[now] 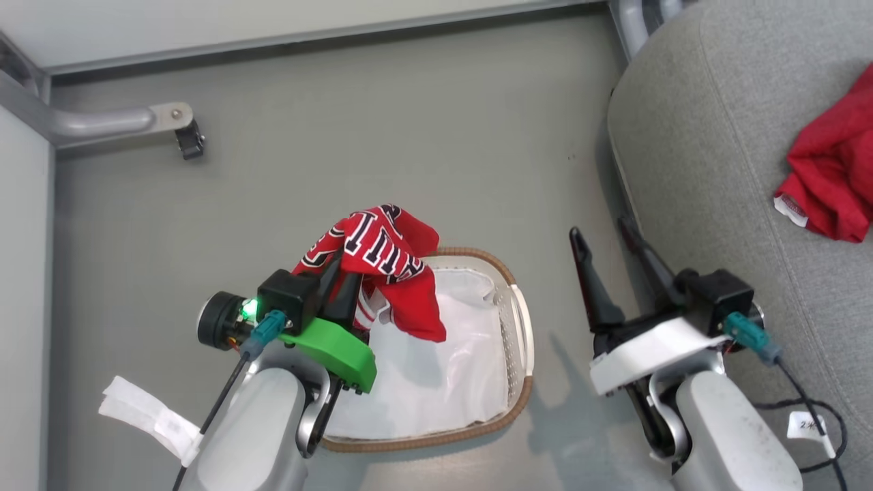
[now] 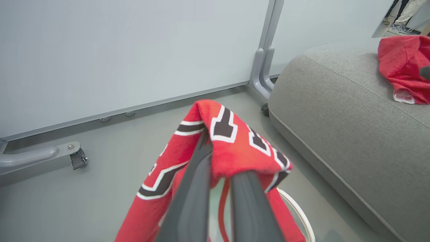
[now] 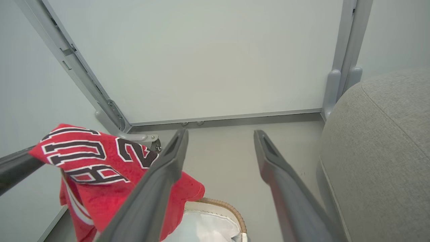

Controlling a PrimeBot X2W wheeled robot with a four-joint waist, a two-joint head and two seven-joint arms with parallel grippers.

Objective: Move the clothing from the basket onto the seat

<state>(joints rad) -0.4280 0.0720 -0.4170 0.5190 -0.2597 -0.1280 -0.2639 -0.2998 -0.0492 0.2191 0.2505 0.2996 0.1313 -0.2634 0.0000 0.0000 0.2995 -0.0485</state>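
L tool (image 1: 344, 273): clenched on a bunched fold of the red jersey (image 1: 382, 252), pinching cloth beside the black-and-white lettering. In the left wrist view, fabric drapes over both fingertips.
R tool (image 1: 600, 228): released, fingers spread w/ nothing between them, hanging between basket and seat.
Basket (image 1: 522, 327): on the floor just ahead of the robot, between the two arms. White liner (image 1: 443, 382) lies crumpled inside; no other red cloth seen in it.
Red jersey, position: held up over the basket's far-left rim, tail drooping toward the liner. Can't tell whether the hem touches it.
Handling (est.): light, limp knit w/ no stiffness, so it will likely sag and swing from a single pinch pt. Not fragile. Prob. a bit slick, so a shallow pinch could creep out.
Where to grip (est.): a thick gathered fold, seated deep in the fingers rather than at the tips; avoid a single-layer hem.
Risk (est.): the trailing end may snag the woven rim or drag the liner along on the way across.
Seat (image 1: 716, 170): grey cushion to the robot's right, beyond the R tool; a broad, soft landing spot.
Second red garment (image 1: 835, 177): heaped on the seat's far-right part, white tag showing.
Background: grey floor (image 1: 409, 136), caster foot (image 1: 184, 136), pale wall panel (image 1: 273, 20).
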